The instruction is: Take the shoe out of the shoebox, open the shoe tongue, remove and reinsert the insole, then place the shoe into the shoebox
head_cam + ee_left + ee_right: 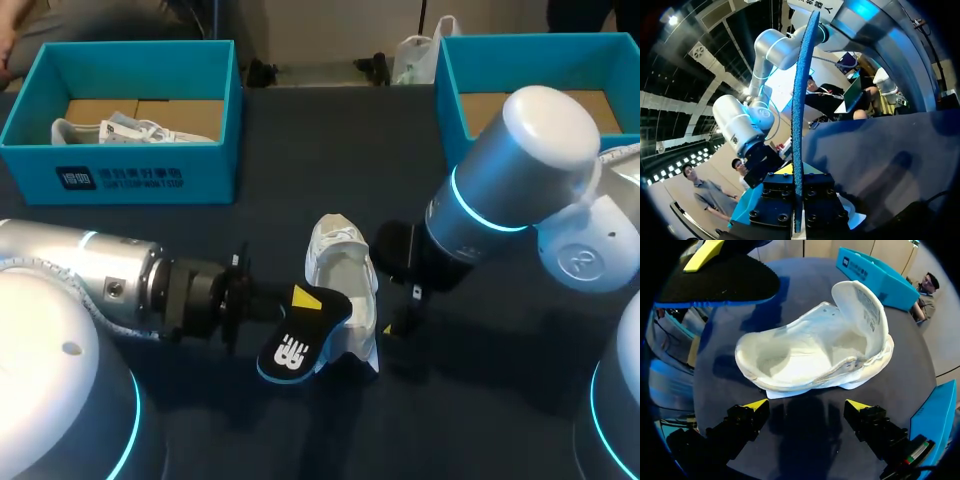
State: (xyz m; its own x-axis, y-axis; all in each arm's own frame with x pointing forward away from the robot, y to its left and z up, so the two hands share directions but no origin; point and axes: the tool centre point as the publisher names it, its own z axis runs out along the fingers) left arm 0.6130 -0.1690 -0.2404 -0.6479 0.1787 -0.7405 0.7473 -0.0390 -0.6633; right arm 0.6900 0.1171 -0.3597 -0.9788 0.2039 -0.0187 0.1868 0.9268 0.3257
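Near the middle of the tabletop sits the white shoe, resting on its sole, tongue folded right back so the inside is wide open. My right gripper is down low just beside it on the right-edge side, fingers spread wide, nothing between them, not touching the shoe. My left gripper is clamped on the black insole, held at the shoe's near-left side; can't tell if they touch. One teal shoebox is at the far-left corner with another white sneaker inside, and a second shoebox is at the far-right corner.
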